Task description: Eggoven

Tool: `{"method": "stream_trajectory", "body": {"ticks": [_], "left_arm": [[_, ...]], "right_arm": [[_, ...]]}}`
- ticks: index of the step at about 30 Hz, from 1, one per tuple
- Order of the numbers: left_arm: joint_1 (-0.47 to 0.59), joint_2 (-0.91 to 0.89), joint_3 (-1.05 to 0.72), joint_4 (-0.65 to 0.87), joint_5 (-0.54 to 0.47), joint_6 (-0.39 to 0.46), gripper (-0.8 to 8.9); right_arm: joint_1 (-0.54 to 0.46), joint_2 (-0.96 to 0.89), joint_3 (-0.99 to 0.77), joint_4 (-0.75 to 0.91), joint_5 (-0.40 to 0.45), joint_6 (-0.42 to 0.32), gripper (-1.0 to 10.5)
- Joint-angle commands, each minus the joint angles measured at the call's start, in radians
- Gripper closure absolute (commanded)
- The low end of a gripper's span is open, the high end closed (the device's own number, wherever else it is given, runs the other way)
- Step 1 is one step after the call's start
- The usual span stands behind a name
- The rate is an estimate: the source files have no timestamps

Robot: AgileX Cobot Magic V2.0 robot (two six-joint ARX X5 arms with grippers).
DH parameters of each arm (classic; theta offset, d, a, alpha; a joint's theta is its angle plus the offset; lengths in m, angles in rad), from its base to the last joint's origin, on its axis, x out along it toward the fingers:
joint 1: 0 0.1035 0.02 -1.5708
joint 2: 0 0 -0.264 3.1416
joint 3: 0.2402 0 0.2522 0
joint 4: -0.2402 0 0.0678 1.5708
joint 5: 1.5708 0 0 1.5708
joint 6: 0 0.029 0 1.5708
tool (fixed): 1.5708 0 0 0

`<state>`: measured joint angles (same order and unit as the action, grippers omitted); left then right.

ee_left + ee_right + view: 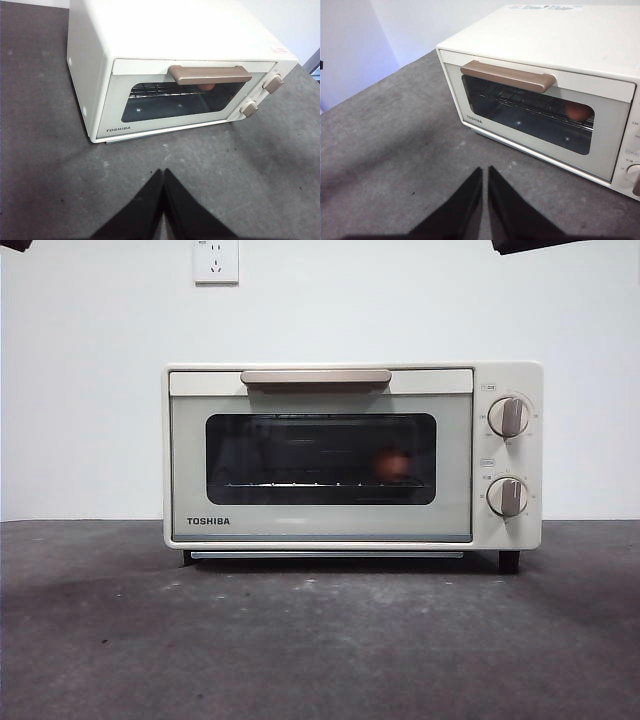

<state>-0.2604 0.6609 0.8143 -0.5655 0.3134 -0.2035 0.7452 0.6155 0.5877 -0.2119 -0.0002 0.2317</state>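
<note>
The cream TOSHIBA toaster oven (320,525) stands on the dark table with its door shut, also seen in the left wrist view (175,40) and the right wrist view (560,40). Behind the dark glass, the reddish-brown egg (393,464) lies on the wire rack toward the knob side; it shows too as the egg (577,111) and faintly as the egg (206,86). My left gripper (163,172) hangs shut and empty above the table in front of the oven. My right gripper (485,171) is likewise shut and empty, away from the oven.
Two knobs (509,417) sit on the oven's right panel. A tan handle (316,377) runs along the door's top. A wall socket (216,260) is on the white wall behind. Dark arm tips show at the top corners (15,245).
</note>
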Motion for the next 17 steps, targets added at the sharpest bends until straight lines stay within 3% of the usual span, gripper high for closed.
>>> {"method": "stream_trajectory", "body": {"ticks": [1,7,13,17], "left_arm": [[-0.004,0.005,0.014,0.013,0.000,0.008,8.06],[-0.004,0.005,0.014,0.011,0.000,0.010,8.06],[0.020,-0.058,-0.014,0.097,-0.062,0.240,8.06],[0.101,-0.166,-0.121,0.267,-0.076,0.299,8.06]], "right_arm": [[0.007,0.002,0.007,0.010,0.001,-0.009,9.4],[0.007,0.002,0.007,0.010,0.001,-0.008,9.4],[0.007,0.002,0.007,0.010,0.001,-0.009,9.4],[0.007,0.002,0.007,0.010,0.001,-0.009,9.4]]}}
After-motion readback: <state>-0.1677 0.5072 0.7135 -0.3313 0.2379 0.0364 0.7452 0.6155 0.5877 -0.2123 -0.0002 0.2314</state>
